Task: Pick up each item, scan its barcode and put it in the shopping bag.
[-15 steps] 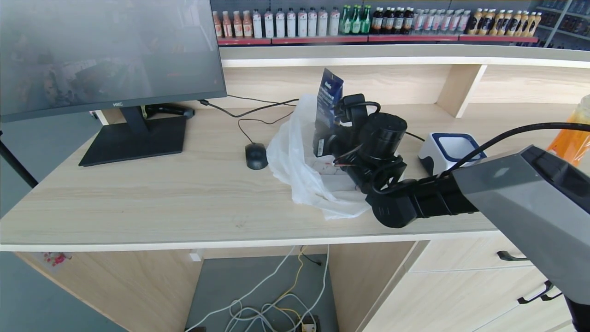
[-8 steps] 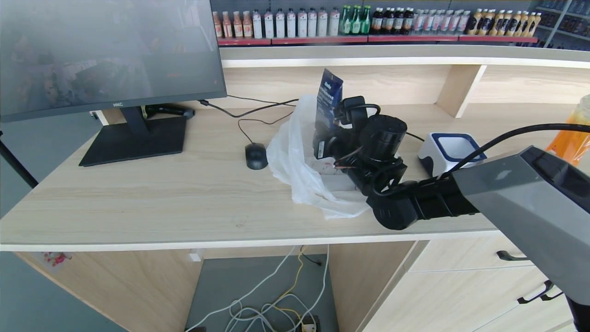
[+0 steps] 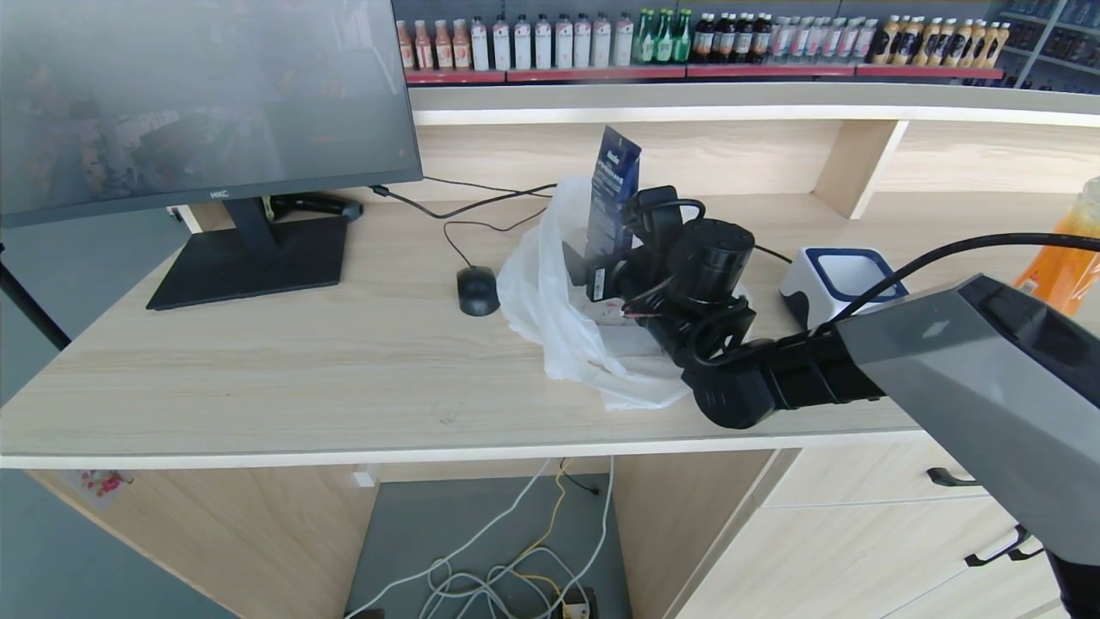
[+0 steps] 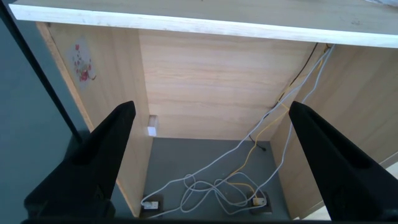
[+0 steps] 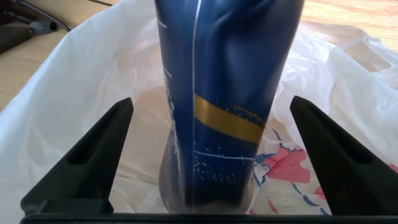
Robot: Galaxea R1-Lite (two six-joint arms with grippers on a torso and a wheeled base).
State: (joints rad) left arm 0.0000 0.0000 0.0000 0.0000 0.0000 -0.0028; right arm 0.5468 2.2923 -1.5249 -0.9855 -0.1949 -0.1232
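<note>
Over the last second the right arm crept slightly toward 7 o'clock. The blue pouch (image 3: 612,193) barely shifted.

Right gripper (image 5: 212,102): jaws spread wide, pouch upright between them, base inside the white bag (image 3: 550,318).

Judged: released, item bagged.

Left gripper (image 4: 211,107): open, below the counter (image 3: 344,361) at 6 o'clock.

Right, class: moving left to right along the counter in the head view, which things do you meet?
In order: monitor → mouse → shopping bag → barcode scanner → orange bottle.
</note>
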